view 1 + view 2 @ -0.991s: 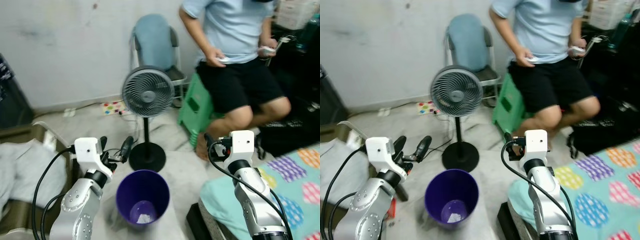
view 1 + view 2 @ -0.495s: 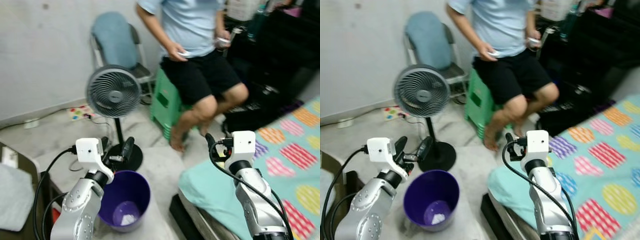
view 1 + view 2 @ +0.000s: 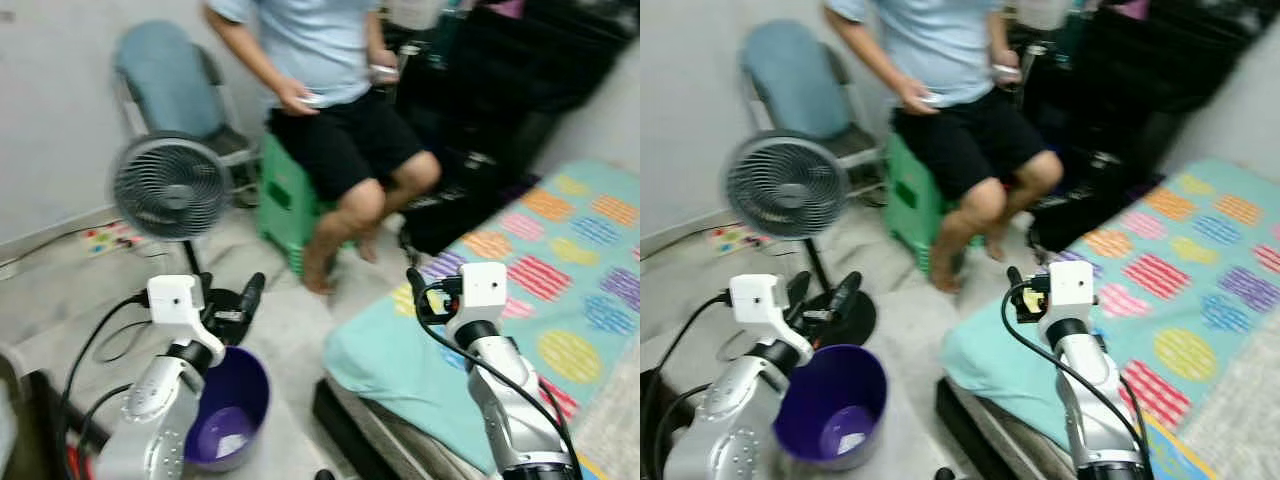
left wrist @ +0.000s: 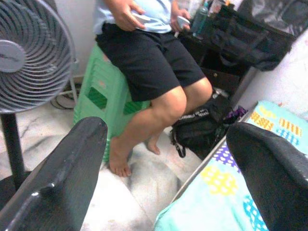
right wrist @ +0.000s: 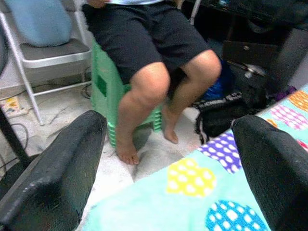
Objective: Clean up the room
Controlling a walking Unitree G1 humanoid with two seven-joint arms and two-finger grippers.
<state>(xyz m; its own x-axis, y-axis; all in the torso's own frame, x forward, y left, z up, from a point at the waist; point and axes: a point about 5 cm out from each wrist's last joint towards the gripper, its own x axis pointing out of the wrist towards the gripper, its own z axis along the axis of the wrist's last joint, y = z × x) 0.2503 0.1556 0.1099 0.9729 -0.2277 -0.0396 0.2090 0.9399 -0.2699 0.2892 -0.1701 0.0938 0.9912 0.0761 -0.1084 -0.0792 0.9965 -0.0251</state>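
A purple bin (image 3: 225, 420) stands on the floor by my left arm, with a scrap of white paper (image 3: 232, 445) at its bottom. My left gripper (image 3: 228, 297) is held open just above the bin's far rim with nothing between its fingers (image 4: 62, 178). Level with the bed's near corner, my right gripper (image 5: 168, 122) is open and empty too. The bed (image 3: 560, 290) has a teal sheet with coloured patches and runs along my right side.
A person (image 3: 320, 90) sits on a green stool (image 3: 285, 200) ahead, holding small devices. A standing fan (image 3: 170, 188) and a folding chair with a blue cushion (image 3: 170, 85) stand at the left. Black bags (image 3: 470, 190) lie beyond the bed. Cables and a power strip (image 3: 105, 240) lie on the floor.
The camera has swung to the right: fan, chair and bin have slid left in the picture and more of the bed shows. Both grippers keep their open pose.
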